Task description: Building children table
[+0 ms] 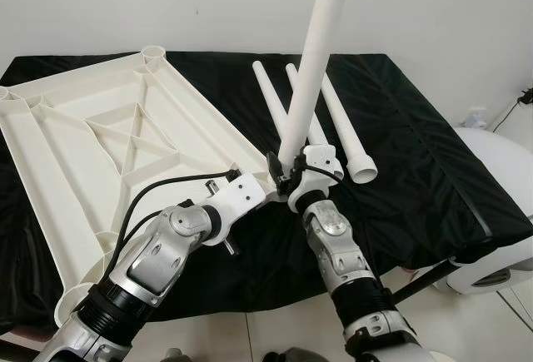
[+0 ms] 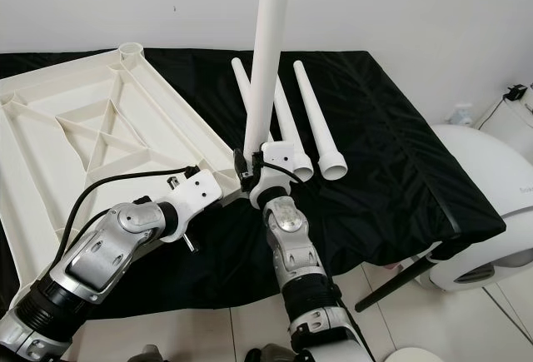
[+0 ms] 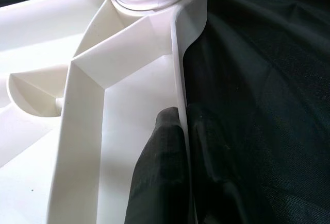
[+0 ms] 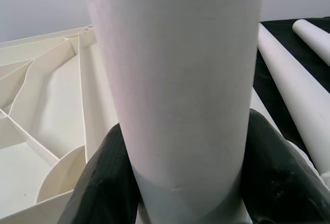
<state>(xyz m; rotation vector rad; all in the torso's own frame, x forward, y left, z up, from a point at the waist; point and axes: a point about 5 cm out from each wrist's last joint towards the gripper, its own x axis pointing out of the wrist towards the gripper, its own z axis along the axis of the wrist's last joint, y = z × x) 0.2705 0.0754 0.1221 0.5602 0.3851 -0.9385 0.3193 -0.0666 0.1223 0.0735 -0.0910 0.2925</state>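
The white table top (image 1: pixel 100 129) lies upside down on the black cloth, ribs and corner sockets facing up. A white leg (image 1: pixel 316 54) stands nearly upright at its near right corner. My right gripper (image 4: pixel 185 177) is shut on that leg low down, one black finger (image 4: pixel 103 177) on each side. Beside the same corner my left gripper (image 3: pixel 183 136) is shut on the table top's rim (image 3: pixel 178 69), with the leg's base just beyond the fingertips. In the head views both grippers meet at that corner (image 1: pixel 279 181).
Three more white legs (image 1: pixel 348 133) lie side by side on the cloth right of the table top. The cloth-covered table's front edge (image 1: pixel 275 300) runs just before my arms. A white rounded appliance (image 1: pixel 491 212) stands at the right. A wall is close behind.
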